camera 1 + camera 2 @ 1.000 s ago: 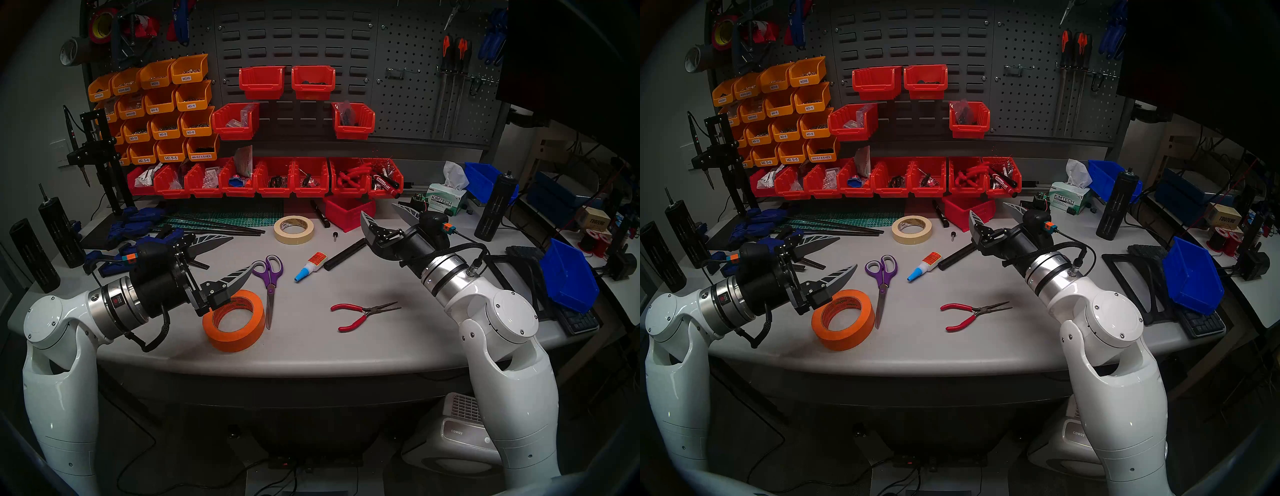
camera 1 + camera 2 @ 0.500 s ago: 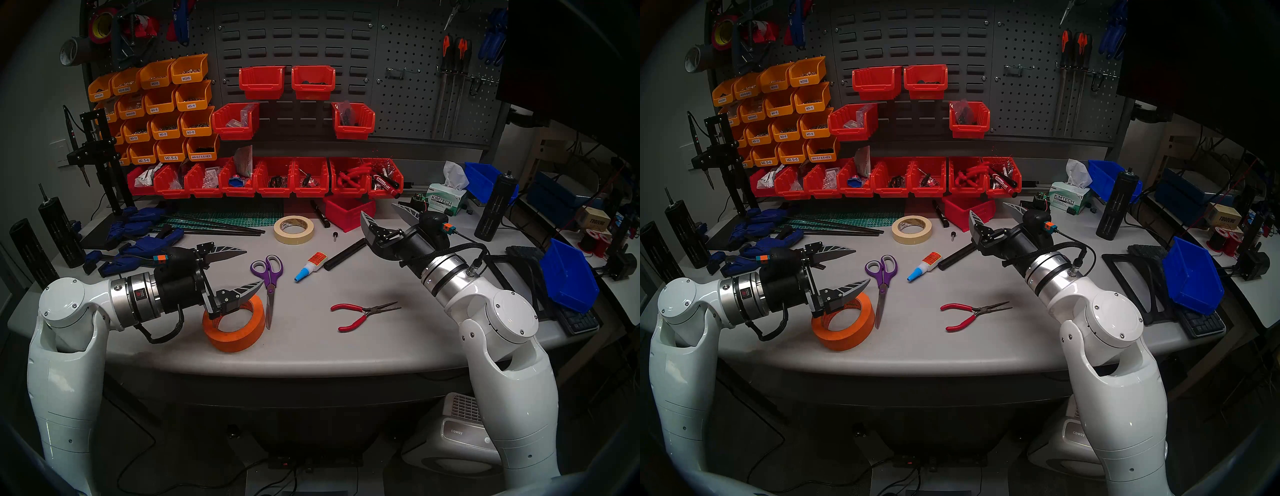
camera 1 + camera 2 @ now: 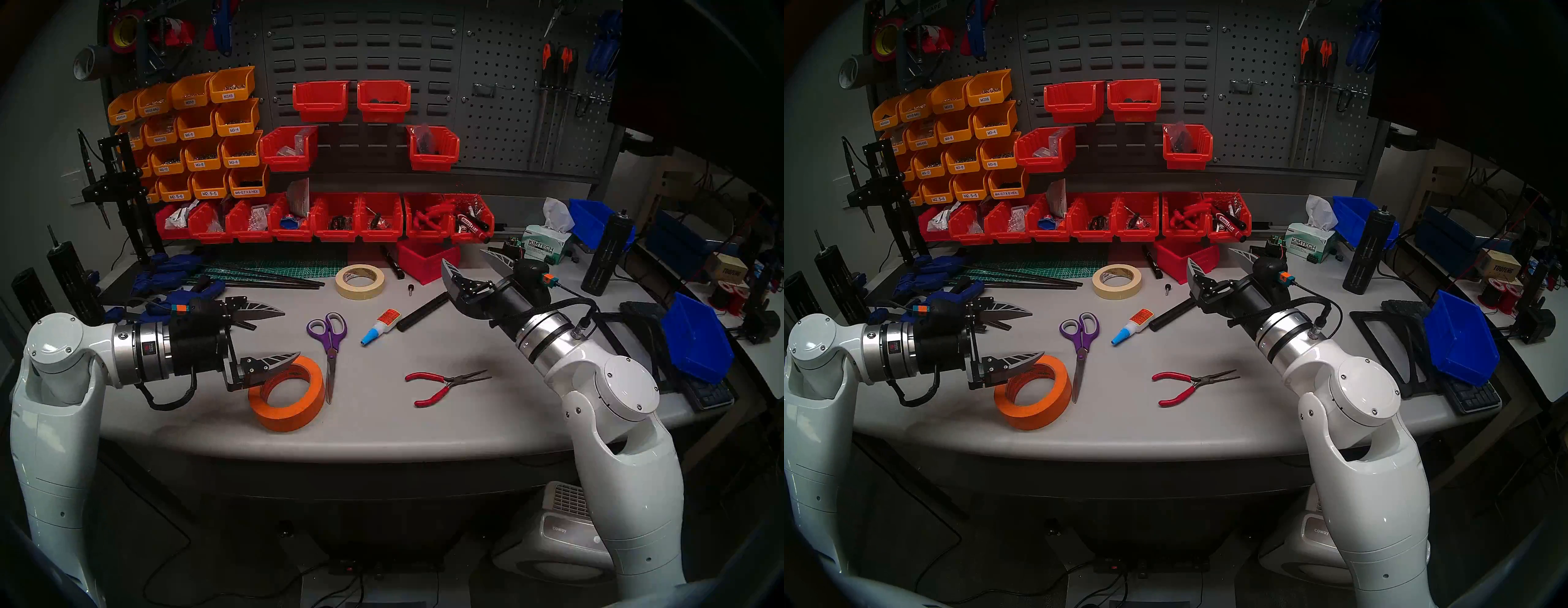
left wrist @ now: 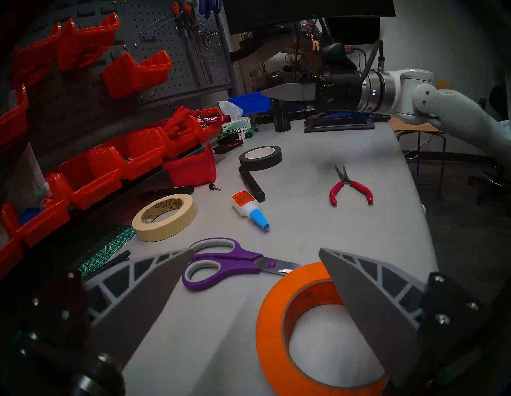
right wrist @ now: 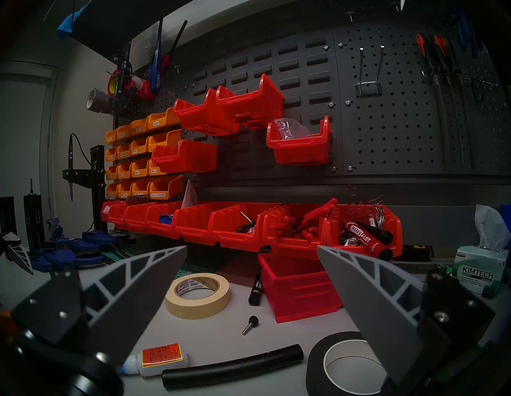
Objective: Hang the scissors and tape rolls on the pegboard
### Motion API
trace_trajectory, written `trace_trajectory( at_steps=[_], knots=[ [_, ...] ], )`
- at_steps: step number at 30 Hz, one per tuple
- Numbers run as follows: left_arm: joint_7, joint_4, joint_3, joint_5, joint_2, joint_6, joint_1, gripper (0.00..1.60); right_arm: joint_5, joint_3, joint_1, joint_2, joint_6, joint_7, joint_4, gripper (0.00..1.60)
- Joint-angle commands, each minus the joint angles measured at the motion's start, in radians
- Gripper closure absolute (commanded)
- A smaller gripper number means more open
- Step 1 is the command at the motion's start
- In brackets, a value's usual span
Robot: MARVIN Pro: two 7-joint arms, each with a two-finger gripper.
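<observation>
Trainee: What's the bench like, front to back?

Operator: Grey tabletop (image 3: 382,429), curved front edge, dim room. Nearest the edge is the orange tape roll (image 3: 287,395), lying flat, printed inner core showing. Left gripper (image 3: 292,335) hangs over it w/ jaws spread wide, holding nothing; lower finger sits above the roll's far-left rim, contact unclear. Just right of the roll are the scissors (image 3: 329,344), flat and closed, purple-and-grey loops pointing away, silver blades pointing toward the front, blade almost touching the roll's side.

Trainee: And past those?

Operator: Red-handled pliers (image 3: 441,385) to the right, well apart. Then a glue bottle (image 3: 380,326) w/ blue tip. Right gripper (image 3: 473,265) is held above the table, fingers parted, empty. Further back, the cream tape roll (image 3: 360,282), flat, white core, to the left of a loose red bin (image 3: 427,260).

Trainee: Back wall?

Operator: Rows of red bins (image 3: 322,217) and yellow ones (image 3: 191,131) on a slotted panel. Right of that, the pegboard (image 3: 500,123): dark grey, round holes, metal hooks, orange-and-black files (image 3: 555,102). None of the three items hangs there yet.
</observation>
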Motion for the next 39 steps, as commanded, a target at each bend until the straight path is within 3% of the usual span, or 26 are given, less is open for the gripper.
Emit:
trace_trajectory(
  at_steps=[1,9,24,39],
  knots=[
    [-0.085,-0.037,-0.044,-0.031,0.090,0.070,-0.011,0.00,0.001,0.004,0.015,0.001,-0.004,0.002,-0.031,0.00],
    [-0.115,-0.015,-0.019,-0.011,0.128,0.093,-0.045,0.00,0.000,0.005,0.015,0.000,-0.003,0.003,-0.032,0.00],
    [-0.100,0.058,0.124,0.040,0.212,0.074,-0.130,0.00,-0.003,0.006,0.015,-0.003,-0.002,0.005,-0.032,0.00],
    [-0.005,0.143,0.276,0.122,0.215,0.050,-0.277,0.00,-0.005,0.007,0.015,-0.006,-0.001,0.008,-0.031,0.00]
  ],
)
